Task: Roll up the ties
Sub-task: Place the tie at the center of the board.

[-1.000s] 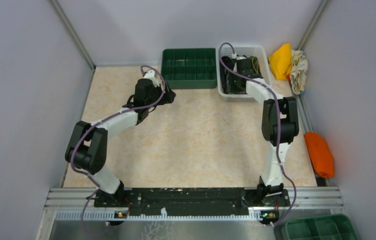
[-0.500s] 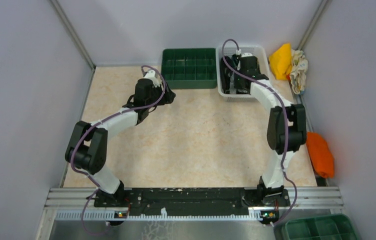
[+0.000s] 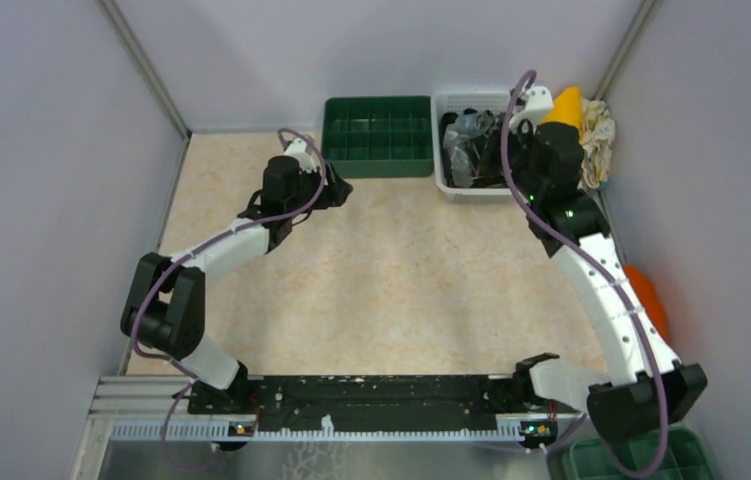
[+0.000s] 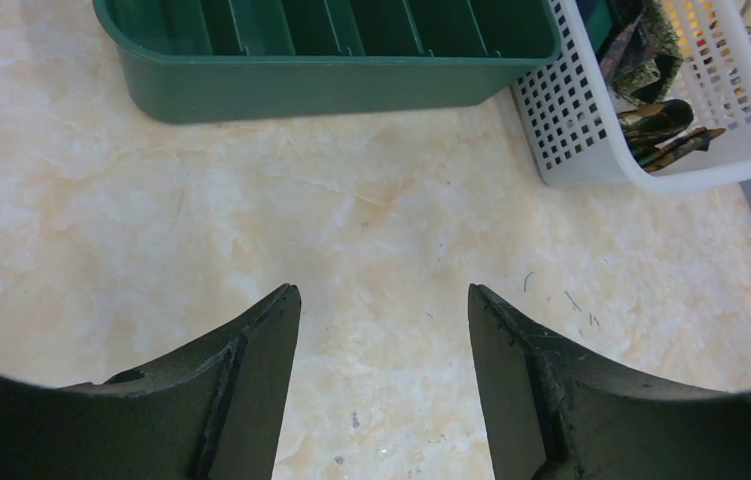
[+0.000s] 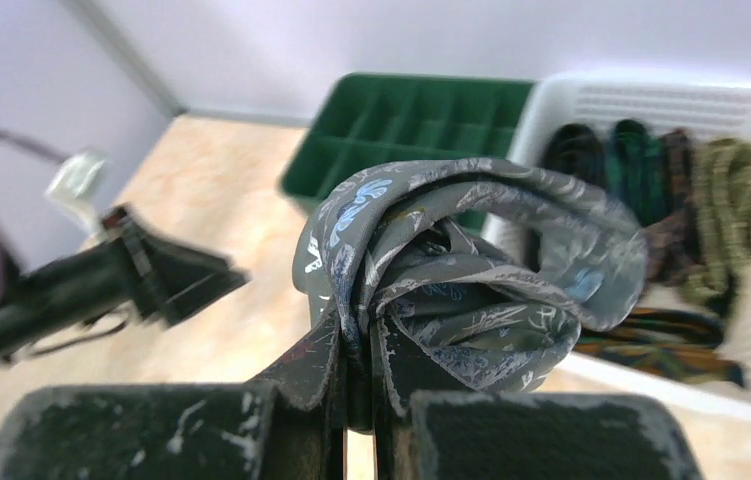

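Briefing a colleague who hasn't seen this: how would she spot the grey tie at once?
Find the white basket at the far right corner of the table. There the right gripper is shut on a bunched grey tie with pale blue leaf motifs; the ties lying in the basket are dark green, brown and olive.

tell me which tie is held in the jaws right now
The grey patterned tie, bunched and clamped in the right gripper's shut jaws. The dark green tie, brown tie and olive tie lie in the white basket.
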{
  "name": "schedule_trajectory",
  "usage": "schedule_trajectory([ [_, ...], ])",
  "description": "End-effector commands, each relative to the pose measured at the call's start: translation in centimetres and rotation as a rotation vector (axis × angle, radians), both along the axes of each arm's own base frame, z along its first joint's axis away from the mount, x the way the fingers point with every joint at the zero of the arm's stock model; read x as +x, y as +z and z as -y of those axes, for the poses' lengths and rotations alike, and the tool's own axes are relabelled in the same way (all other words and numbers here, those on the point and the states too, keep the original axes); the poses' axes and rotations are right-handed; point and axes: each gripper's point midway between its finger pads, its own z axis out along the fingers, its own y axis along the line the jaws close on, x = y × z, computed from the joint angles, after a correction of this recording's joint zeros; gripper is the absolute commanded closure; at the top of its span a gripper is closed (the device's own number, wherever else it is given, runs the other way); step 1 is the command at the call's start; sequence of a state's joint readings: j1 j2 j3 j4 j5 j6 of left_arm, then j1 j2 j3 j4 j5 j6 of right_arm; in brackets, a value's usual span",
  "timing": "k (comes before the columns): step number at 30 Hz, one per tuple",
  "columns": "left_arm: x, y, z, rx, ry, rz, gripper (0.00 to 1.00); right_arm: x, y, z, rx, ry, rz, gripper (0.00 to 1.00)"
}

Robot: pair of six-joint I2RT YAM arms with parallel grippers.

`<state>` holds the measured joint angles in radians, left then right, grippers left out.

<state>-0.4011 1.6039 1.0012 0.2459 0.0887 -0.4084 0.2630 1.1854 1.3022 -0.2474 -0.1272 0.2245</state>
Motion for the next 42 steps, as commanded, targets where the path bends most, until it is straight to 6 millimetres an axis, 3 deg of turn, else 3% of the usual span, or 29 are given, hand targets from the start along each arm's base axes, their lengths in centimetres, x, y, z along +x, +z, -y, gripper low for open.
schedule_trajectory([
  [1, -1.5, 2.7, 0.4, -0.047, -0.035, 0.046, 0.31, -6.1, 1.4, -4.4, 0.098, 0.217, -0.01, 1.0],
  [4, -2.8, 3.9, 0.1, -0.05, -0.027, 0.075, 0.31, -10.3, 0.7, -6.6, 0.13, 0.324, -0.06, 1.0],
  [6, -3.8, 4.6, 0.0, -0.056, -0.023, 0.088, 0.31, -12.7, -1.0, -7.7, 0.144, 0.385, -0.125, 1.0],
  [11, -5.9, 5.5, -1.7, -0.047, 0.065, 0.115, 0.31, -17.4, -7.4, -10.0, 0.178, 0.507, -0.33, 1.0],
  [15, -6.9, 5.8, -4.0, -0.038, 0.16, 0.128, 0.31, -18.8, -13.3, -12.1, 0.154, 0.557, -0.471, 1.0],
  [18, -7.2, 6.4, -5.7, -0.022, 0.235, 0.142, 0.31, -18.8, -16.1, -13.9, 0.093, 0.587, -0.535, 1.0],
  [21, -7.6, 6.8, -7.9, 0.001, 0.343, 0.134, 0.31, -19.3, -17.4, -16.2, 0.022, 0.655, -0.552, 1.0],
  [25, -8.1, 7.5, -11.0, 0.019, 0.496, 0.157, 0.3, -21.8, -16.1, -19.6, -0.059, 0.823, -0.461, 1.0],
  [27, -8.2, 7.6, -11.9, 0.025, 0.534, 0.172, 0.29, -22.3, -15.9, -20.2, -0.06, 0.861, -0.455, 1.0],
  [32, -7.8, 7.0, -11.9, 0.042, 0.54, 0.172, 0.29, -22.4, -18.9, -19.7, -0.118, 0.85, -0.504, 1.0],
  [36, -6.7, 5.2, -10.9, 0.071, 0.513, 0.13, 0.29, -21.5, -24.0, -17.0, -0.242, 0.711, -0.607, 1.0],
  [39, -6.2, 3.9, -9.6, 0.072, 0.466, 0.092, 0.29, -21.0, -28.1, -14.5, -0.343, 0.575, -0.719, 0.9],
  [41, -6.0, 3.4, -8.4, 0.059, 0.412, 0.08, 0.29, -20.6, -29.6, -12.8, -0.394, 0.477, -0.759, 0.86],
  [42, -5.9, 3.3, -7.9, 0.053, 0.385, 0.079, 0.29, -20.5, -30.1, -11.9, -0.404, 0.427, -0.772, 0.77],
])
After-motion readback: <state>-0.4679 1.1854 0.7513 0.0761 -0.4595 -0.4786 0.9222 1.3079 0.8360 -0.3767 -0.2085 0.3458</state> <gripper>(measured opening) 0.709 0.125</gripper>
